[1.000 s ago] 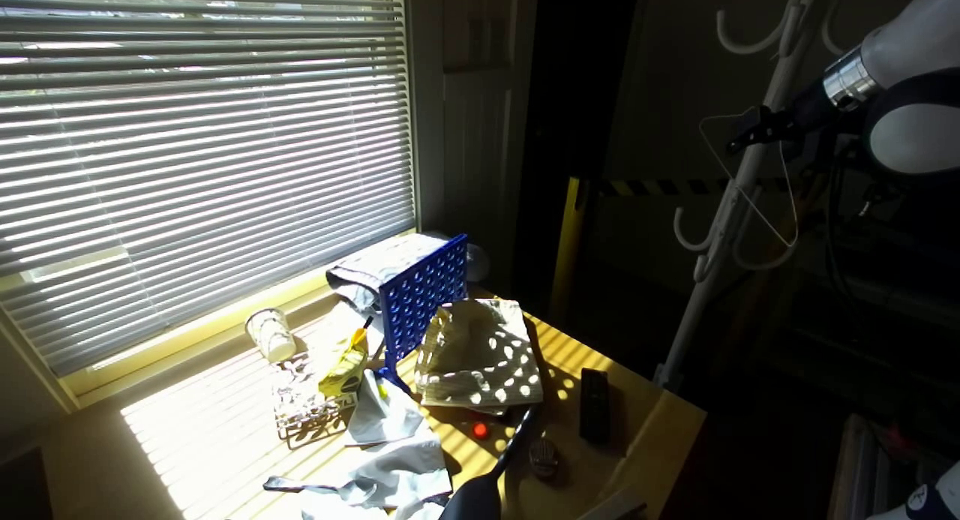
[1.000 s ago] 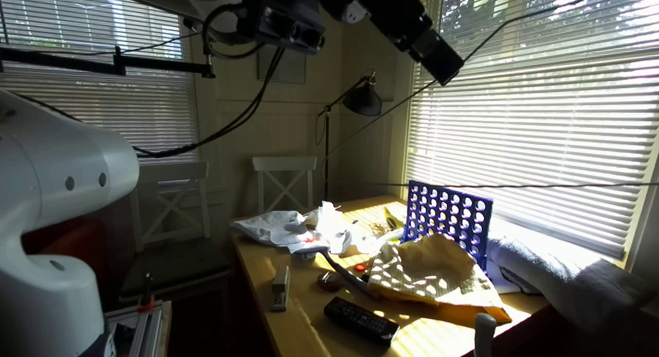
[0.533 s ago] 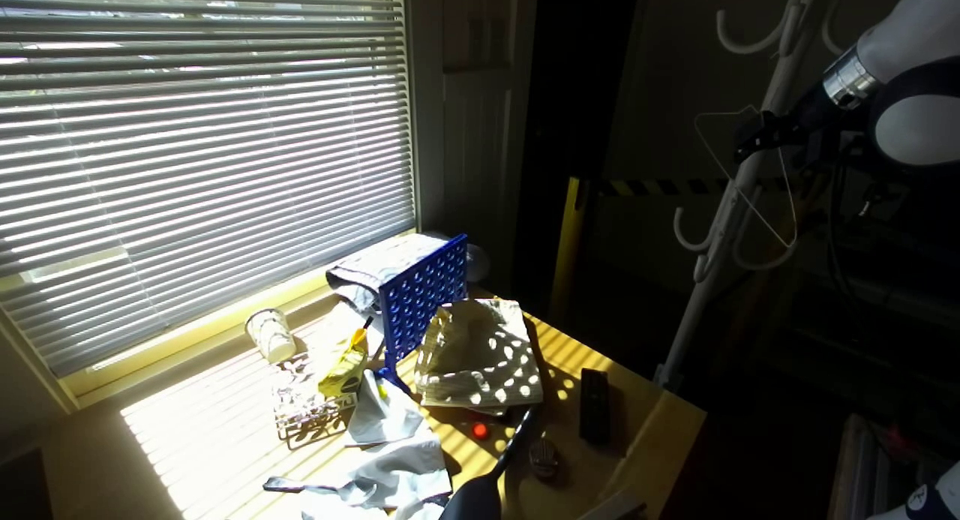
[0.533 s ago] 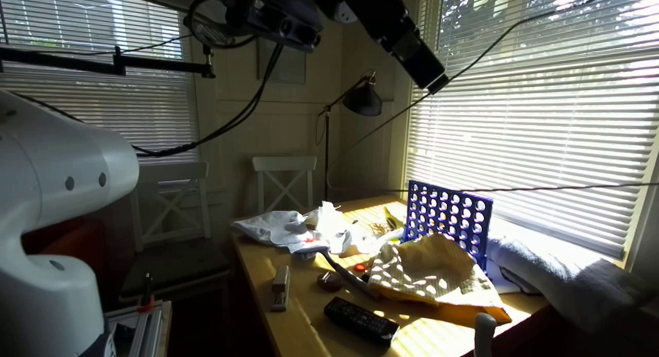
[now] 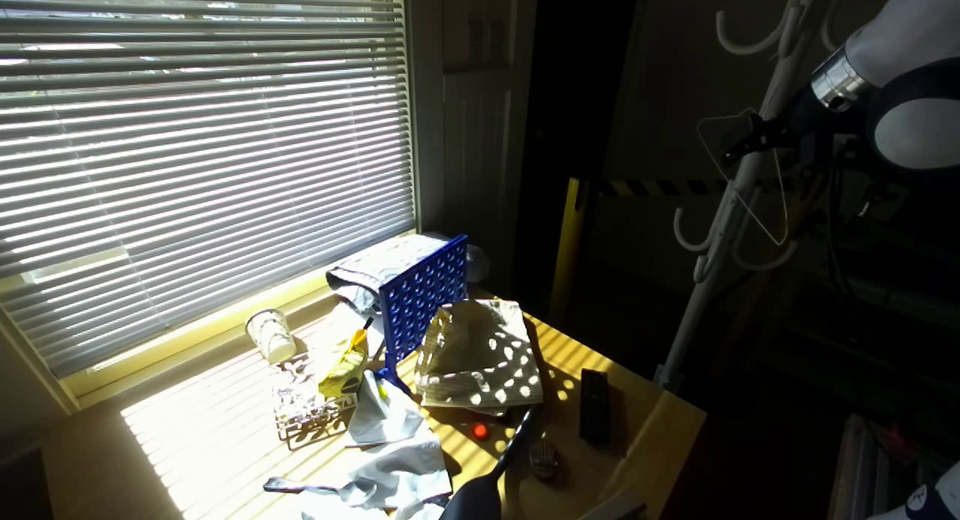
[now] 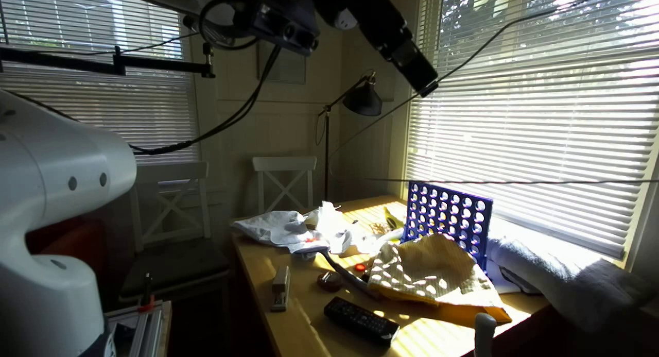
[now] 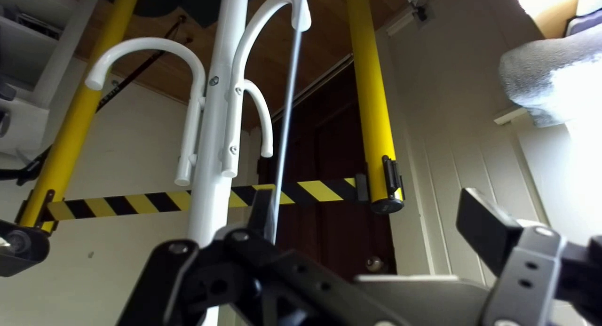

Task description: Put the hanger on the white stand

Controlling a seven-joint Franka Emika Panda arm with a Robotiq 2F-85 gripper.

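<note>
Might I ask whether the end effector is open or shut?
The end effector is open: its fingers stand wide apart in the wrist view, the door showing between.

Sunlit wooden table (image 5: 664, 430) with black remote (image 6: 361, 321), stapler (image 6: 280, 289), red disc (image 6: 360, 268) and upright blue grid (image 6: 449, 218).

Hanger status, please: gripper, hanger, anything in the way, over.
Gripper open. Hanger not clamped, its wire close by one jaw; can't tell if it's hooked on the white stand. Striped tape behind that, likely no obstruction.
</note>
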